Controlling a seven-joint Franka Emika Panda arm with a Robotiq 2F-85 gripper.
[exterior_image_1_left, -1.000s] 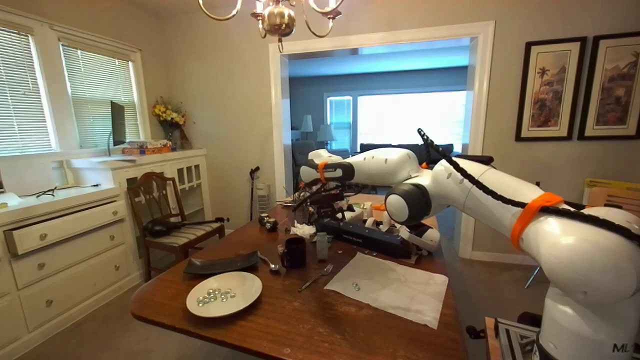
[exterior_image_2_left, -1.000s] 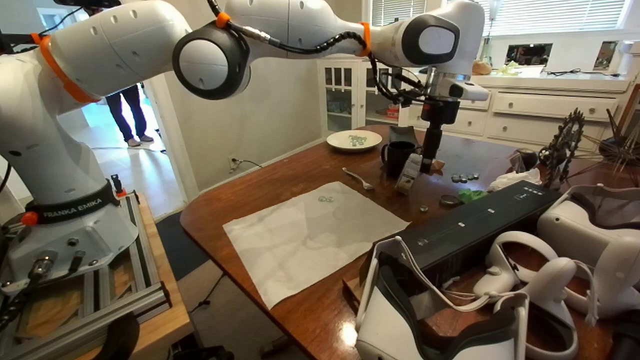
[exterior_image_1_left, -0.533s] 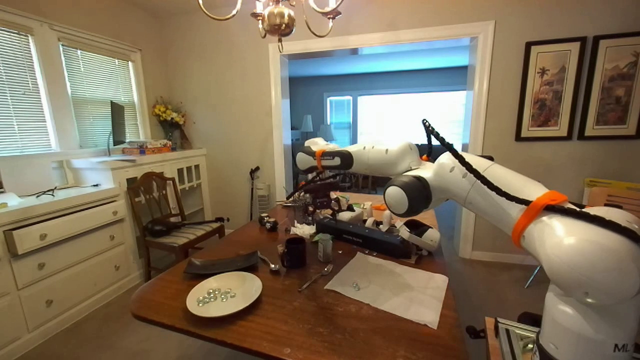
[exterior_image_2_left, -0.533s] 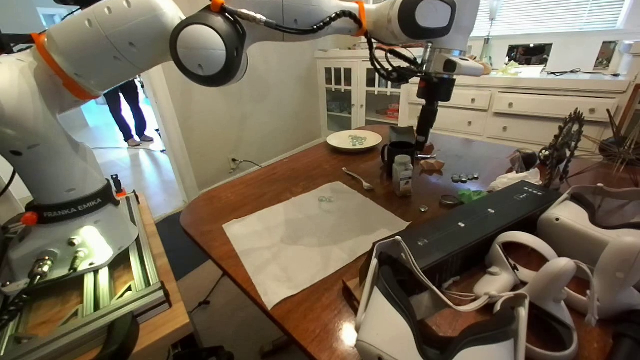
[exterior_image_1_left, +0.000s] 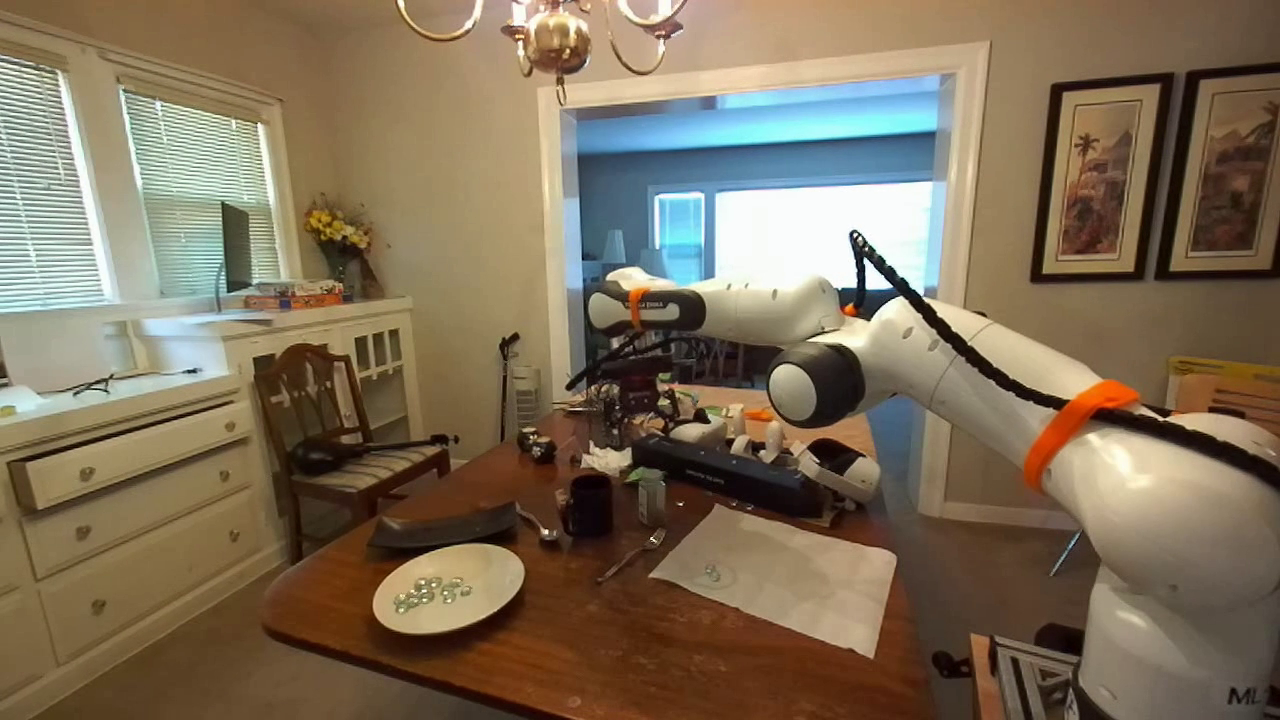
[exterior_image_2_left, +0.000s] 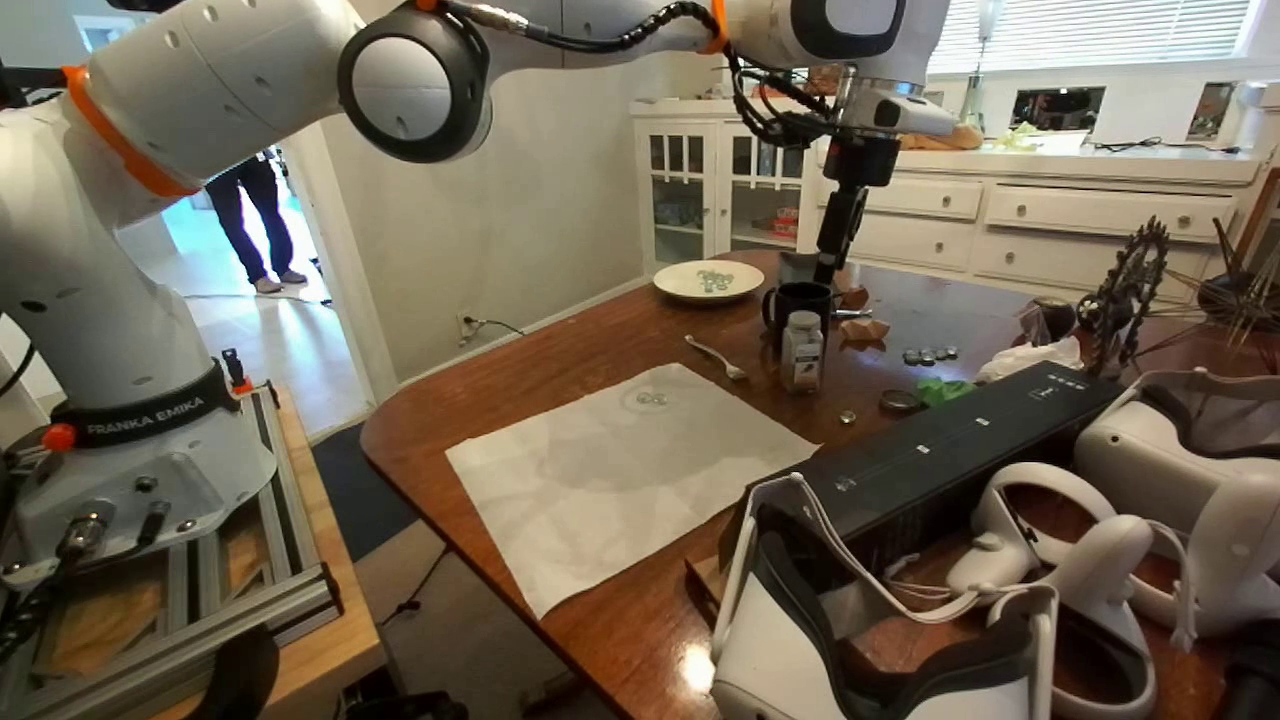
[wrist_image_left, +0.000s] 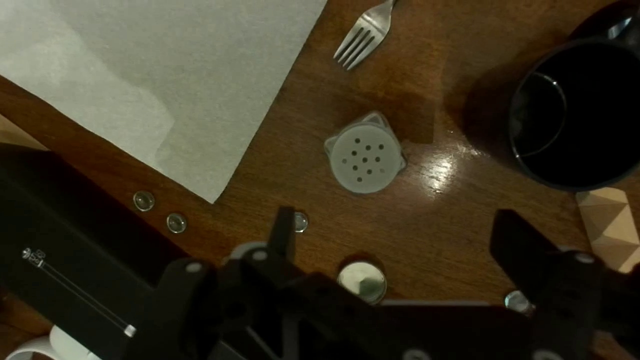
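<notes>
Shaker is standing upright, presumably base-steadied; beside it, mug; near it, end effector hanging spread, empty.

Overbright far window, glare on tabletop.

Brown wooden table: white round plate of clear glass pebbles near rounded left corner; dark curved tray near left edge; white paper sheet by right edge; black mug beside small clear jar. White robot arm above right edge.
</notes>
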